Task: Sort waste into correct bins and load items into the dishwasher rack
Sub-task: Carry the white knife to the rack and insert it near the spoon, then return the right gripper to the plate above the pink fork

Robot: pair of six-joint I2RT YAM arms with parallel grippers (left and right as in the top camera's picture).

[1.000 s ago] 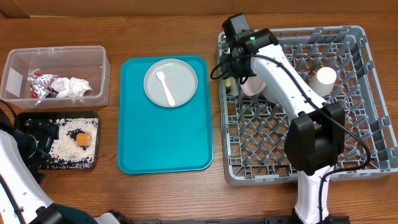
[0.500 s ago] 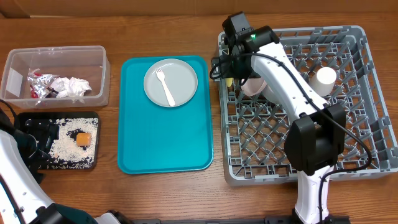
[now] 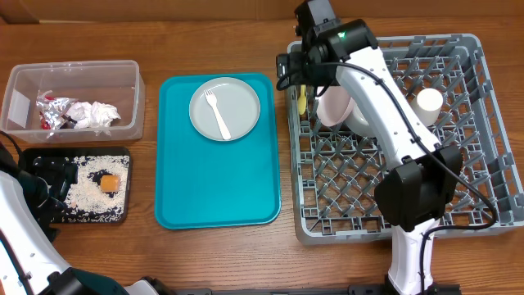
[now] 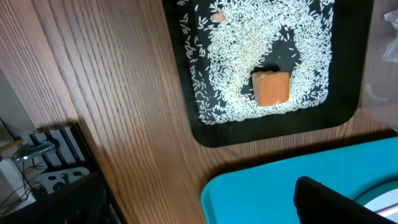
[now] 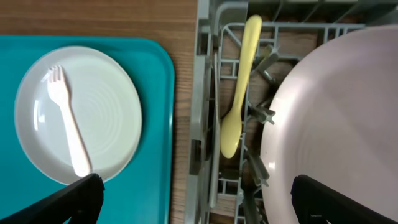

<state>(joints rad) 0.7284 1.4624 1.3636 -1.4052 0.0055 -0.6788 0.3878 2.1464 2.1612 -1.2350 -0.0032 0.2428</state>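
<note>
The yellow spoon (image 3: 303,100) lies in the grey dishwasher rack's (image 3: 491,123) far-left corner, also in the right wrist view (image 5: 239,93). My right gripper (image 3: 296,69) (image 5: 199,202) hangs open and empty above it. A pale pink plate (image 3: 333,106) (image 5: 329,124) stands beside the spoon, and a white cup (image 3: 428,102) stands further right. The grey-green plate (image 3: 233,102) (image 5: 99,106) holds the white fork (image 3: 218,116) (image 5: 68,127). My left gripper (image 3: 47,176) (image 4: 199,208) is open and empty by the black tray (image 3: 33,156) (image 4: 193,118), which holds rice and an orange cube (image 3: 108,183) (image 4: 271,88).
The clear tub (image 3: 74,75) at far left holds a white napkin (image 3: 94,113), silver foil (image 3: 54,113) and a red packet (image 3: 42,124). The teal serving tray (image 3: 217,176) lies between the bins and the rack. The right arm reaches across the rack.
My right gripper has lifted and moved back toward the rack's far corner. The yellow spoon now lies free in the rack. The left arm has not moved.
</note>
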